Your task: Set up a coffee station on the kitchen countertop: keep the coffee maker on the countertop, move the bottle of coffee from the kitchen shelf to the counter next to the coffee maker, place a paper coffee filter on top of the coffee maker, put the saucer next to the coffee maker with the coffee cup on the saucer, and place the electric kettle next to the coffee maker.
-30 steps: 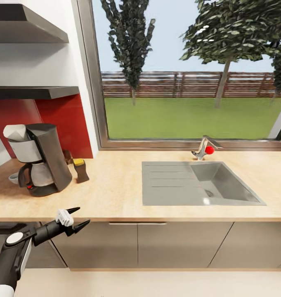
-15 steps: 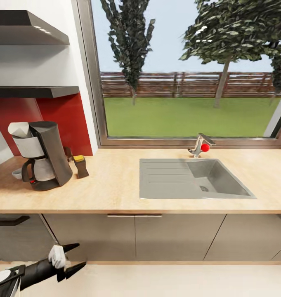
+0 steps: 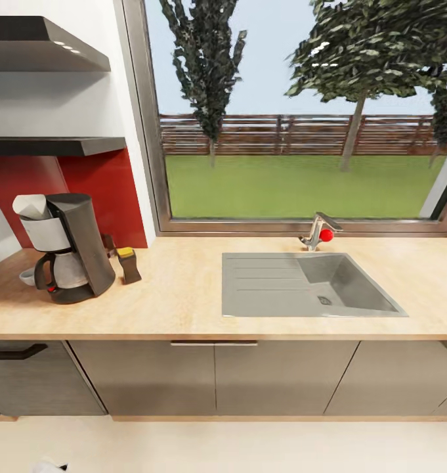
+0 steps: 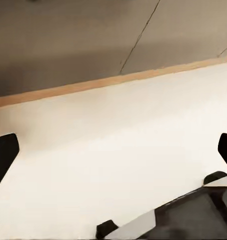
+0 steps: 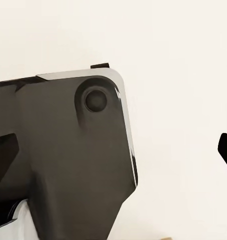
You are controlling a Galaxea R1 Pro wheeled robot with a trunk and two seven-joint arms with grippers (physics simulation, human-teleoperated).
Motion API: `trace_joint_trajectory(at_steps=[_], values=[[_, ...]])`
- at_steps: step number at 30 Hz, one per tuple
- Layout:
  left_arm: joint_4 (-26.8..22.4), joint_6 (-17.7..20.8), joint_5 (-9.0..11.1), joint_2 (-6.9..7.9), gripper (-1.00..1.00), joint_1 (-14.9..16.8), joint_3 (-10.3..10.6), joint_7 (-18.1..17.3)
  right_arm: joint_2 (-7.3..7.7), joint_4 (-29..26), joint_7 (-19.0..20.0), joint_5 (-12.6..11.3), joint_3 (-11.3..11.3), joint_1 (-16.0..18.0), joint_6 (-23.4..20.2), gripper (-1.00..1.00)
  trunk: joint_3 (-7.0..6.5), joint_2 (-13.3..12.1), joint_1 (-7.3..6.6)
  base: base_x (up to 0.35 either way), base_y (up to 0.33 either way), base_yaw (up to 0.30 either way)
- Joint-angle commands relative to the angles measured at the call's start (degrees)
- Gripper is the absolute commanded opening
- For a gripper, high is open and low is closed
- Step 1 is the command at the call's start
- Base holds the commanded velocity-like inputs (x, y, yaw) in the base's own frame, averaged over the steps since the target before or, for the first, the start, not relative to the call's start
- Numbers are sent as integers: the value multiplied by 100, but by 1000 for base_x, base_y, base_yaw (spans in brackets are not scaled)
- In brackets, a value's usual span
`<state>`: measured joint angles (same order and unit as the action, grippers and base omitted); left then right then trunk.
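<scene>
The coffee maker point(image 3: 65, 246) stands on the countertop point(image 3: 184, 295) under the shelf point(image 3: 52, 146), a white paper filter point(image 3: 31, 206) on its top. The bottle point(image 3: 128, 264) stands just beside it, toward the sink point(image 3: 308, 286). A small pale piece behind the carafe may be the cup point(image 3: 26, 276); too hidden to say. Both wrist views look at pale floor: the left gripper point(image 4: 113, 155) and right gripper point(image 5: 116, 150) are spread wide, holding nothing.

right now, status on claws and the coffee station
Left claw open, empty, over floor. Right claw open, empty. Paper coffee filter on coffee maker, bottle of coffee beside it. Kitchen countertop unobstructed.
</scene>
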<state>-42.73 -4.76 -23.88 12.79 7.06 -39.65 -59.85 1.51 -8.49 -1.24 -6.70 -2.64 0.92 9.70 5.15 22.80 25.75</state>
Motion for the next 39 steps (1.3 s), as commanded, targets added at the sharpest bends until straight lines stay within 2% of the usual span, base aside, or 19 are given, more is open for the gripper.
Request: trace_joint_trajectory(at_steps=[1,4,5,7,8,9,11,13,16,21,29,34,36,39], values=[[65,-48,-171,-1,100,-2,-35,170,-1,5,9,-42,-17,5,23,100,12,12,3,0,0,0],[409,-40,-701,-4,100,-36,-47,1133,-1,11,9,-42,-17,5,23,100,12,12,3,0,0,0],[486,-37,-802,-7,100,-40,-48,1330,-1,11,9,-42,-17,5,23,100,12,12,3,0,0,0],[837,-20,-1181,-22,100,-49,-42,2106,-1,13,9,-42,-17,5,23,100,12,12,3,0,0,0],[933,-16,-1266,-25,100,-50,-39,2292,-1,13,9,-42,-17,5,23,100,12,12,3,0,0,0],[1133,-5,-1431,-34,100,-52,-34,2654,-1,13,9,-42,-17,5,23,100,12,12,3,0,0,0],[1328,10,-1580,-39,100,-53,-28,2984,-1,14,9,-42,-17,5,23,100,12,12,3,0,0,0],[1755,46,-1864,-51,100,-55,-21,3685,-1,9,19,-42,-17,5,23,100,12,12,3,0,0,0],[2201,155,-2078,-56,100,-55,-18,4382,-1,-5,31,-39,-6,5,23,100,12,12,3,0,0,0],[2472,573,-2141,-62,100,-55,-13,4709,-1,-11,42,-46,-12,5,23,100,12,12,3,0,0,0],[2545,1162,-2170,-58,100,-55,1,4776,-1,-12,36,-57,-25,5,19,100,12,12,3,0,0,0],[2556,1273,-2176,-27,100,-60,14,4779,-1,-12,32,-59,-20,5,16,100,12,12,3,0,0,0],[2558,1293,-2267,0,100,-90,13,4794,-1,-12,34,-59,-18,5,13,100,12,12,3,0,0,0],[2559,1299,-2586,2,100,-155,9,4867,-1,-12,35,-60,-17,5,10,100,12,12,3,0,0,0]])
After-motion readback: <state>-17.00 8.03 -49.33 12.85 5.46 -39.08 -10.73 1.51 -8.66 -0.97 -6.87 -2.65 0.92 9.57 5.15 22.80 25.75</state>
